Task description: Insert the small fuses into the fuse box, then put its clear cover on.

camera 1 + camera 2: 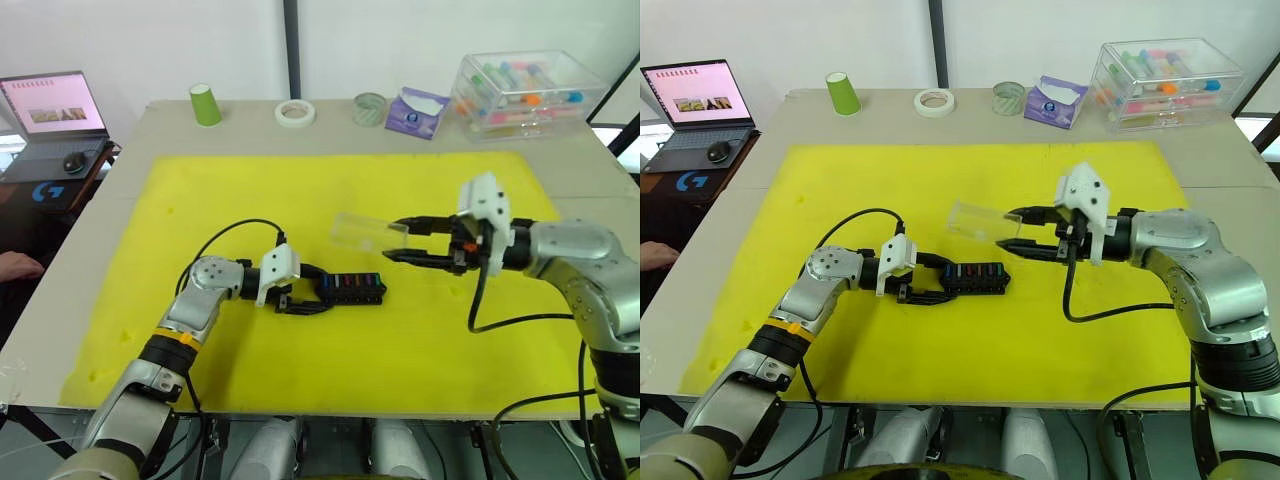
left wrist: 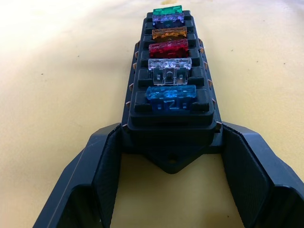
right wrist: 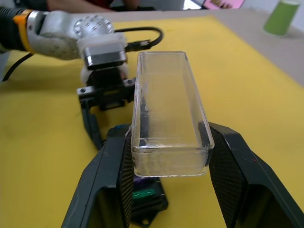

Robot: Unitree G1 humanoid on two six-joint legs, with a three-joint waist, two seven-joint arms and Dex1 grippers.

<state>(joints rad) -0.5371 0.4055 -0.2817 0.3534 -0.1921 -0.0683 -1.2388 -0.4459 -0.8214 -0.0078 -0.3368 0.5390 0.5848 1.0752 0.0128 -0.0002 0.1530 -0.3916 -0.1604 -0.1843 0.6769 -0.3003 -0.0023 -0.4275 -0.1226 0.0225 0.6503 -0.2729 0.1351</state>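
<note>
left wrist view has the left gripper (image 2: 171, 156) with its 2 fingers set against the sides of the near end of the fuse box (image 2: 170, 90), clamped on it. 6 small fuses (image 2: 170, 96) sit in its slots in a row: blue nearest that gripper, then clear grey, red, amber, purple and green at the far end. the box lies flat on the yellow mat (image 1: 420, 340).

right wrist view shows the right gripper (image 3: 171, 161) closed on the clear cover (image 3: 166, 104), 1 finger on each long side near its end. the cover juts out ahead of the fingers, held above the mat, open side down as far as can be told. the green end of the fuse box peeks out beneath it.

left eye view places the fuse box near the middle of the mat, its free end pointing toward the right gripper. the cover hangs higher and slightly farther back, just beside that free end, apart from it. bare mat lies on every side of the box, with the near mat edge well apart.

beyond the mat, along the far edge of the desk (image 1: 90, 270), stand a green cup (image 1: 205, 104), a tape roll (image 1: 296, 113), a clear tape roll (image 1: 369, 108), a tissue pack (image 1: 417, 111) and a large clear storage box (image 1: 520, 92). a laptop (image 1: 55, 108) sits off to the far left.
</note>
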